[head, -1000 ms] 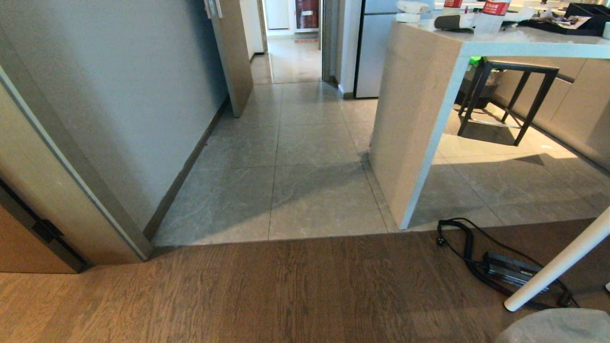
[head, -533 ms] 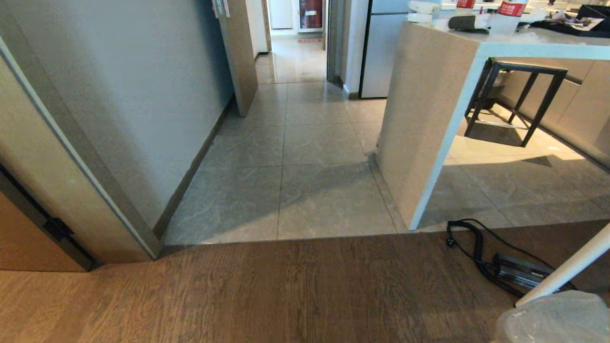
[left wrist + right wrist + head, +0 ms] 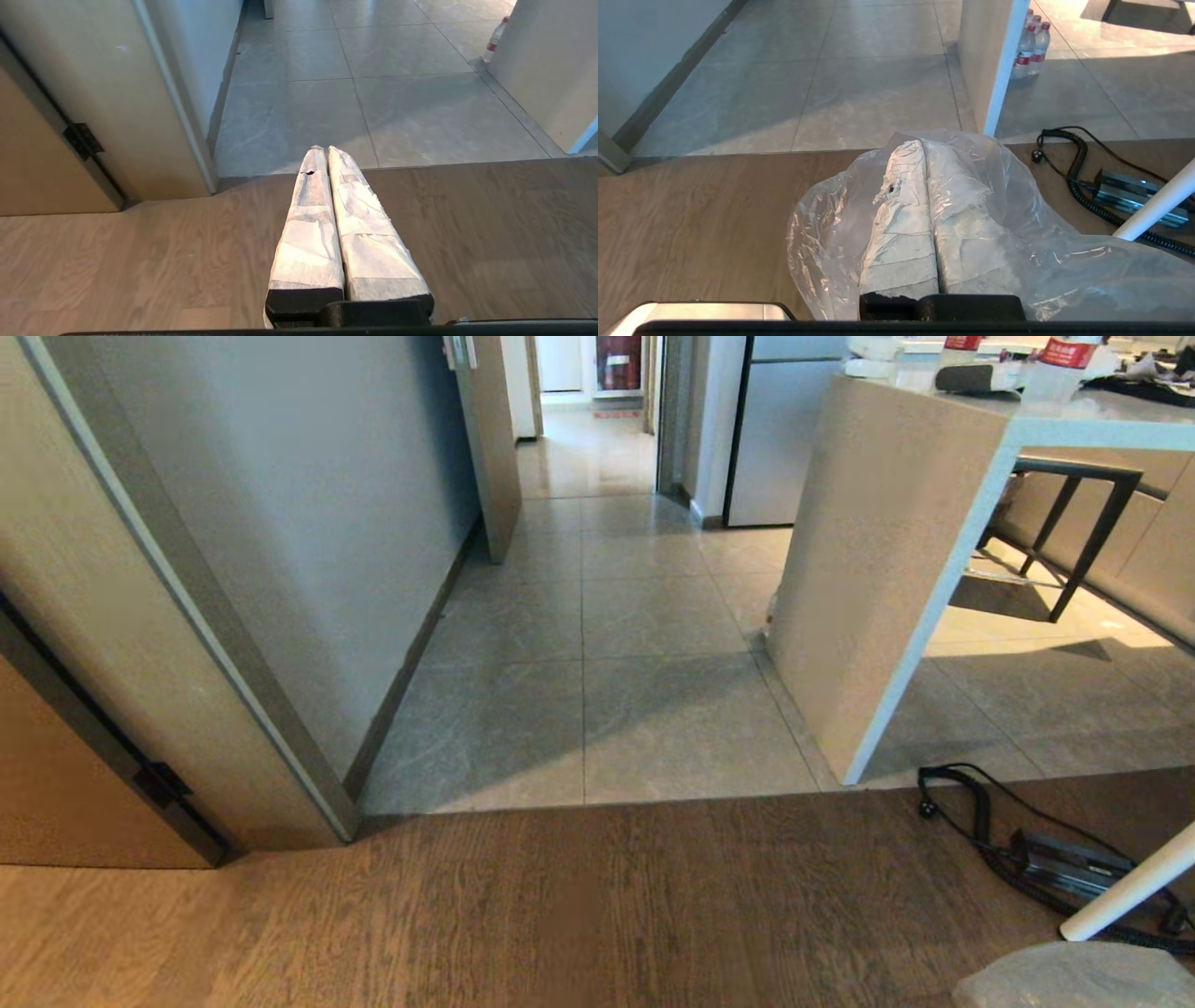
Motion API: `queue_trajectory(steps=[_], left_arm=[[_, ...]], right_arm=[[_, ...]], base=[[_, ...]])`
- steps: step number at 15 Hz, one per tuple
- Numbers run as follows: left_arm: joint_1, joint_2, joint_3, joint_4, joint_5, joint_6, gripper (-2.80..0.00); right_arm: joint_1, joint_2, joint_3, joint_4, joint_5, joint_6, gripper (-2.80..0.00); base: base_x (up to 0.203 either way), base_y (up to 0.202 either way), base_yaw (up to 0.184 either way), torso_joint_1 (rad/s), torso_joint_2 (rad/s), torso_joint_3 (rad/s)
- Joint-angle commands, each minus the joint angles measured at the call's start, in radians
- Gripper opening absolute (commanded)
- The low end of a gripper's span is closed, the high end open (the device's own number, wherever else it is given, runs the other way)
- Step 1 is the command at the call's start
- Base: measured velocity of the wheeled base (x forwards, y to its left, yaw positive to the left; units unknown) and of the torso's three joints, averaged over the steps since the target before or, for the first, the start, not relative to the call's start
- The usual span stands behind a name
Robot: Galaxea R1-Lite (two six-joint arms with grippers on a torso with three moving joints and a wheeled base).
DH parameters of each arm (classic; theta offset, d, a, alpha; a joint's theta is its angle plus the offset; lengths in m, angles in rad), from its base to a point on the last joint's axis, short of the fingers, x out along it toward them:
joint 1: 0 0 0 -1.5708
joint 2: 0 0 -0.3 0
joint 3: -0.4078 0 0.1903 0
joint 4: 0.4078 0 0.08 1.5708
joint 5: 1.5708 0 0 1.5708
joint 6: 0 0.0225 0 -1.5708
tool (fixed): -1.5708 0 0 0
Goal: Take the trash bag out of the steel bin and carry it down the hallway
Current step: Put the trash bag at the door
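Observation:
The trash bag is thin clear-whitish plastic, draped over and around the taped fingers of my right gripper, which is shut on its film above the wooden floor. A corner of the bag shows at the lower right of the head view. My left gripper is shut with nothing in it and hangs over the wood floor near the tile threshold. The hallway of grey stone tiles runs straight ahead between a pale wall and a counter. The steel bin is out of view.
A beige counter end panel bounds the hallway on the right, the pale wall and a door frame on the left. A coiled black cable with a power brick and a slanting white leg lie at right. Water bottles stand behind the counter.
The whole head view has shifted to the right, so the camera has turned or moved left. Both grippers stay shut, and the bag corner remains at the lower right.

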Motion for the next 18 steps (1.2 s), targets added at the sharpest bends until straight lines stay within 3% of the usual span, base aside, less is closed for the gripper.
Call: queue_trajectory(steps=[1, 18], left_arm=[[0.0, 0.0, 0.011, 0.0, -0.001, -0.003, -2.8], [0.0, 0.0, 0.011, 0.002, -0.001, 0.007, -2.8]], right_arm=[[0.0, 0.001, 0.0, 0.0, 0.0, 0.0, -2.8], [0.001, 0.001, 0.0, 0.0, 0.0, 0.0, -2.8]], base=[[0.0, 0.136, 0.004, 0.003, 0.01, 0.007], [0.0, 0.005, 0.0, 0.0, 0.0, 0.0]])
